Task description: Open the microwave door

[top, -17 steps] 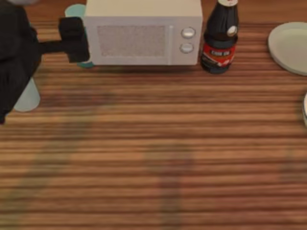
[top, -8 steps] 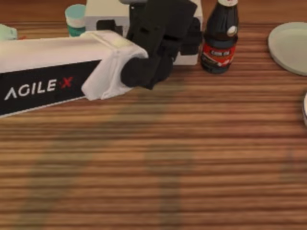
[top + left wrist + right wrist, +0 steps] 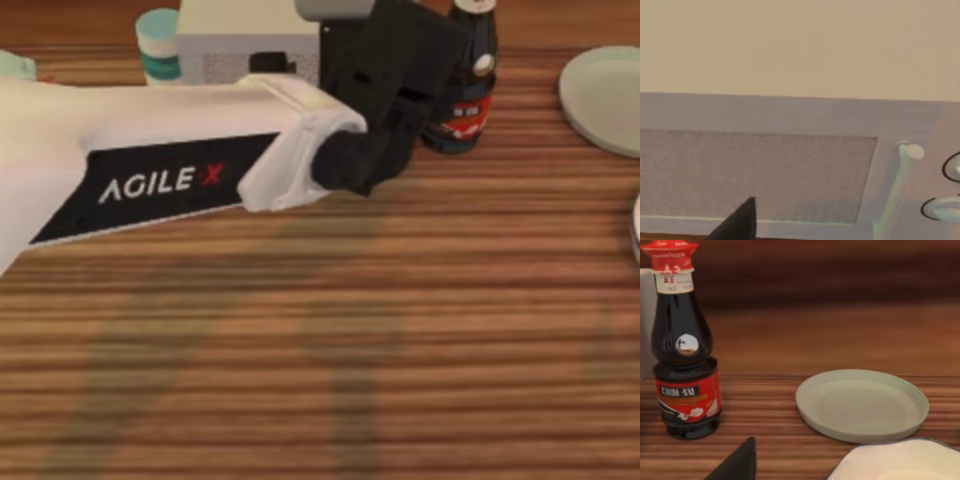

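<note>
At the far left of the counter [image 3: 300, 350] a pale green object [image 3: 15, 66] shows only at the picture's edge. The left arm [image 3: 150, 160] reaches across from there, and its black tool [image 3: 395, 75] is over the right part of the microwave [image 3: 240, 25], covering the front. Whether this left tool is wide or narrow I cannot tell, because only 1 dark fingertip [image 3: 737, 225] shows in the left wrist view.

Behind the arm, a teal and white cup [image 3: 160, 45] stands just beside the microwave's left side. In the left wrist view the tool is close in front of the microwave door [image 3: 755, 175], which lies flat and closed; its grey mesh window fills the lower left of that view. The pale bar handle [image 3: 902, 180] stands upright between the window and the 2 knobs [image 3: 947, 207].

Just right of the tool stands a dark sauce bottle [image 3: 685, 345] with a red cap. Further right are a pale green plate [image 3: 862, 405] and the rim of a white dish [image 3: 900, 460]. The right tool is not seen from above.
</note>
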`<state>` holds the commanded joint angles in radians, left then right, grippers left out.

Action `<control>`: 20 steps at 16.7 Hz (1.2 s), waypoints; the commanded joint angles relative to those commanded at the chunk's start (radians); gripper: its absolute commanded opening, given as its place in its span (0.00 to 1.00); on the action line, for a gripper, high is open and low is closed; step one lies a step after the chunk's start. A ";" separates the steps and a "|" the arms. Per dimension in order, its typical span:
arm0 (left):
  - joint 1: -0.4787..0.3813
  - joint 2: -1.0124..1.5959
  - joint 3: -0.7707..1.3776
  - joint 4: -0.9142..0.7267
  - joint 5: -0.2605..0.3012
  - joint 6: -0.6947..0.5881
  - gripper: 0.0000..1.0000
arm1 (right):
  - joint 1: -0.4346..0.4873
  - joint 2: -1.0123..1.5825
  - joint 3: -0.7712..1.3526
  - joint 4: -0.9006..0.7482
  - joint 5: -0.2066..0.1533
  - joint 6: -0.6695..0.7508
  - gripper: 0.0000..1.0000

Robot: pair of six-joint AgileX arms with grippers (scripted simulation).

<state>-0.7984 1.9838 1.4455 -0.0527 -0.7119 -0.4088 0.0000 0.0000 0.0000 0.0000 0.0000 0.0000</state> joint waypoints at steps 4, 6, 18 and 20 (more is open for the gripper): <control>0.020 0.039 0.036 0.014 0.018 0.015 1.00 | 0.000 0.000 0.000 0.000 0.000 0.000 1.00; 0.048 0.107 0.097 0.032 0.042 0.035 1.00 | 0.000 0.000 0.000 0.000 0.000 0.000 1.00; 0.108 0.232 0.208 0.070 0.095 0.075 0.70 | 0.000 0.000 0.000 0.000 0.000 0.000 1.00; 0.108 0.232 0.208 0.070 0.095 0.075 0.55 | 0.000 0.000 0.000 0.000 0.000 0.000 1.00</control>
<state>-0.6904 2.2162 1.6540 0.0170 -0.6171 -0.3339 0.0000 0.0000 0.0000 0.0000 0.0000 0.0000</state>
